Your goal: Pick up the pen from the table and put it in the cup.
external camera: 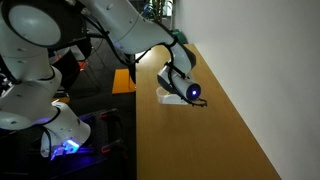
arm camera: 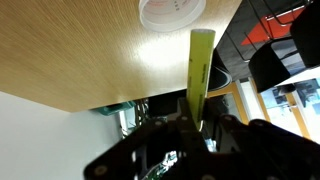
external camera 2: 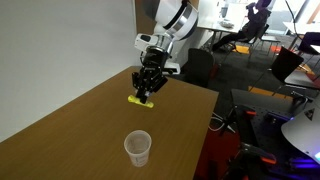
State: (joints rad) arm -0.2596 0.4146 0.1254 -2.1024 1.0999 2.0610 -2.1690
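Much bare table [external camera 2: 70, 130] lies between the gripped pen [external camera 2: 140, 101] and cup [external camera 2: 137, 149].

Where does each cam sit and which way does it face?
Exterior: beside the arm, looks along the table by the wall; arm, gripper show.
Exterior: near the cup, faces the arm; gripper at the pen.
Wrist: behind the gripper, looks past the pen to the cup.
Shared: gripper and cup in all; pen in two.
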